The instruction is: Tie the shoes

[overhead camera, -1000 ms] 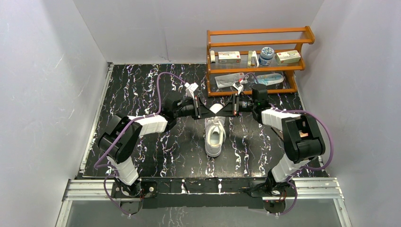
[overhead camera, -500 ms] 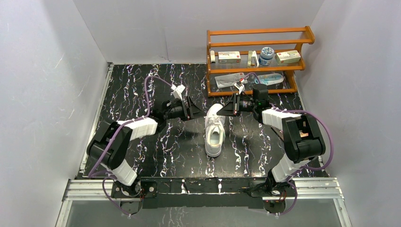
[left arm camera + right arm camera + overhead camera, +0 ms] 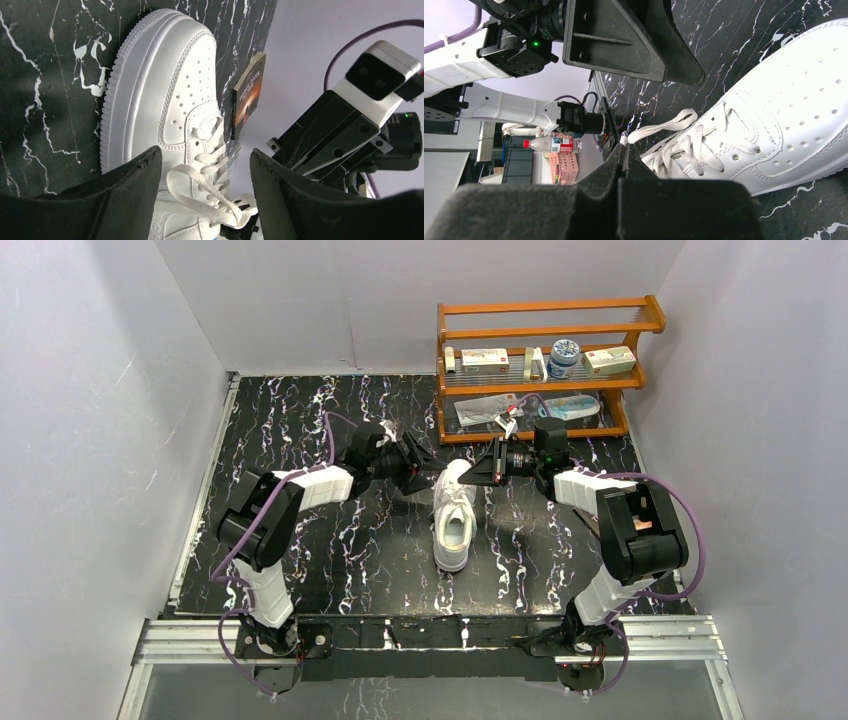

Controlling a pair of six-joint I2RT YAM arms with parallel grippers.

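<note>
White all over, the sneaker (image 3: 452, 525) is sitting on its sole near the middle of the black marbled table (image 3: 300, 420). Its toe is pointing away from the arm bases toward the wooden rack (image 3: 550, 308), and its heel is facing the near edge. The 2 arms are reaching in from opposite sides, so the grippers are flanking the toe end.

The left gripper (image 3: 418, 470) is hovering just beside the shoe's left flank, released, its jaws standing well apart. In the left wrist view its 2 dark fingers (image 3: 125, 190) are framing the perforated toe cap and the upper eyelets, which are showing through the gap. The thin white laces (image 3: 202, 172) are criss-crossing the tongue there. Beyond the toe, a dark-covered book (image 3: 248, 95) is showing near the table's edge.

The right gripper (image 3: 477, 468) is sitting at the shoe's right side, clenched tight. In the right wrist view a loose strand (image 3: 659, 129) is looping out from the eyelets and running straight into the closed fingertips, where it is appearing to be nipped between them.

On the rack, flat boxes (image 3: 485, 360) and a small jar (image 3: 565, 352) are resting on the middle shelf.
</note>
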